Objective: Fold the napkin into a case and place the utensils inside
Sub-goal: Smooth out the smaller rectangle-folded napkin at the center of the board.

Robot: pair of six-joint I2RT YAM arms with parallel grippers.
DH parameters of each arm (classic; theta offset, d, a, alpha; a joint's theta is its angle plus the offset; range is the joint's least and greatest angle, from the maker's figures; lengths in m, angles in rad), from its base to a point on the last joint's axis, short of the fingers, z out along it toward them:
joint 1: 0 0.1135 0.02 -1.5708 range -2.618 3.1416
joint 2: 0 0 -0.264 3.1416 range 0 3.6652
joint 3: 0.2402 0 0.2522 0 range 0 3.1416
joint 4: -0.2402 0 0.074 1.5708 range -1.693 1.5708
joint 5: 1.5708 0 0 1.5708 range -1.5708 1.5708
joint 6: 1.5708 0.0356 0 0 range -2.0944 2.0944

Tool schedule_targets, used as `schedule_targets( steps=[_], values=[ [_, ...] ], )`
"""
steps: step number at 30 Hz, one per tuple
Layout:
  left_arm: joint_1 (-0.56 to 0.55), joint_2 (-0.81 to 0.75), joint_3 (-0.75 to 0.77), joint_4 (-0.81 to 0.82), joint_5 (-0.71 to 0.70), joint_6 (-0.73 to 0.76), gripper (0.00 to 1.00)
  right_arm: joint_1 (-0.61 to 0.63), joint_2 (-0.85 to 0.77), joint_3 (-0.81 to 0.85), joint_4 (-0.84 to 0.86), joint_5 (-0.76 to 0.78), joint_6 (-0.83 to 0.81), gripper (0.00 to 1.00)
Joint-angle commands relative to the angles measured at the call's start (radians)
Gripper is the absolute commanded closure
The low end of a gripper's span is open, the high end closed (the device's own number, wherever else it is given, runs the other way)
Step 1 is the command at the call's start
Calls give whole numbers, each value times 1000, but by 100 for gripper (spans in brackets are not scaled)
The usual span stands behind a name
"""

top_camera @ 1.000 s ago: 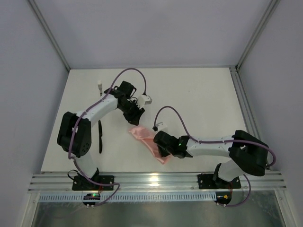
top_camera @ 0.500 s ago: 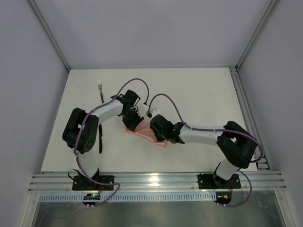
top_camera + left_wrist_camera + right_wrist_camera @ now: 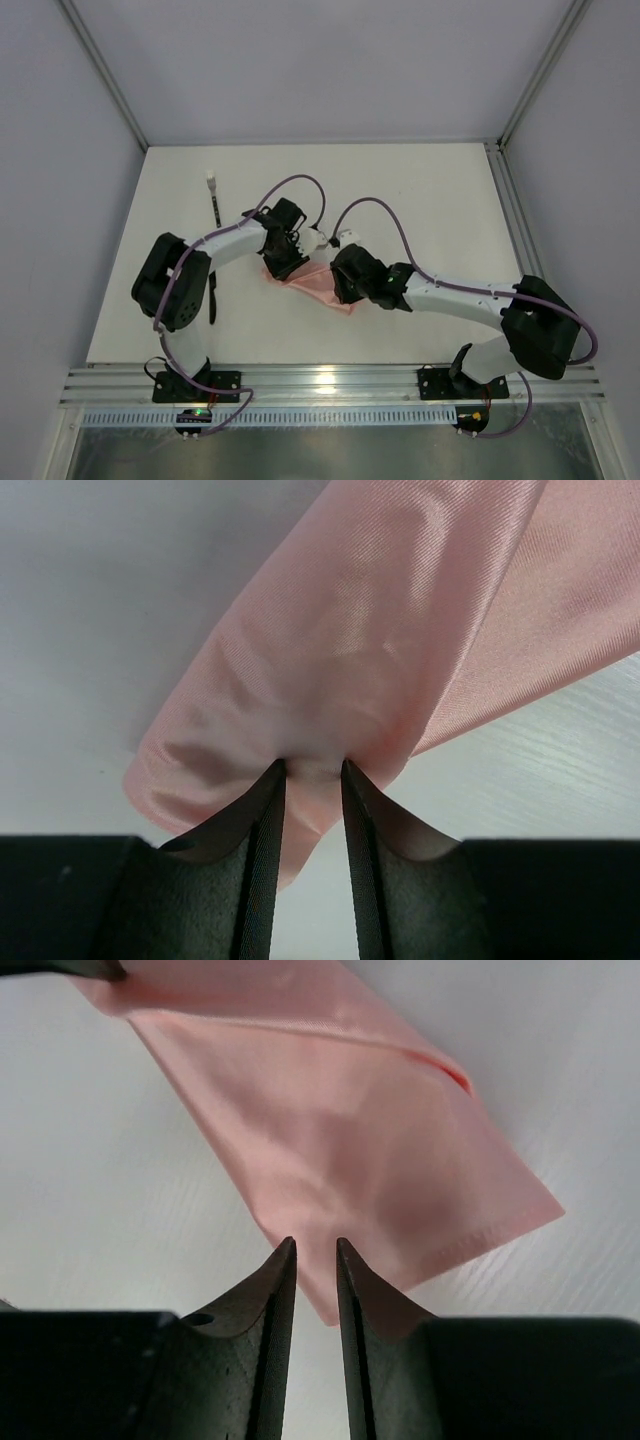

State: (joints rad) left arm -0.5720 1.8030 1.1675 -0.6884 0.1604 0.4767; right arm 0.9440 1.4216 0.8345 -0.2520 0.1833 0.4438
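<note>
Left tool (image 3: 313, 768) stood part open on the napkin (image 3: 400, 630); right tool (image 3: 315, 1245) stood barely open astride its corner, grip unclear. Utensils (image 3: 215, 208) lay left of the napkin.

White arm links (image 3: 228, 240), black joints (image 3: 172, 288), purple cables (image 3: 288, 181)

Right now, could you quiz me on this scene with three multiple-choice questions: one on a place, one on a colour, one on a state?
1. Where do the black utensils lie?
A) on the table, left of the napkin
B) on top of the cloth
C) at the far right edge

2. What colour is the napkin?
A) blue
B) salmon-pink
C) white

3. What is the left gripper doing?
A) hanging wide open
B) holding a utensil
C) resting part open on the napkin

Answers:
1 A, the dark sticks lie on bare tabletop there.
2 B, it looks pink in every view.
3 C, cloth lies under its parted fingertips.
</note>
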Motion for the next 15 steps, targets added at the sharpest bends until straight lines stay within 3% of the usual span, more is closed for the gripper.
schedule_targets(
  steps=[1, 7, 15],
  values=[
    [-5, -7, -31, 9, 22, -15, 68, -22, 2, -89, 42, -34, 95, 73],
    [-5, -14, -38, 16, 44, -15, 68, -88, 51, -147, 131, -74, 107, 74],
    [6, -145, -19, 78, 30, -36, 62, -91, -27, -129, 76, -47, 70, 73]
  ],
)
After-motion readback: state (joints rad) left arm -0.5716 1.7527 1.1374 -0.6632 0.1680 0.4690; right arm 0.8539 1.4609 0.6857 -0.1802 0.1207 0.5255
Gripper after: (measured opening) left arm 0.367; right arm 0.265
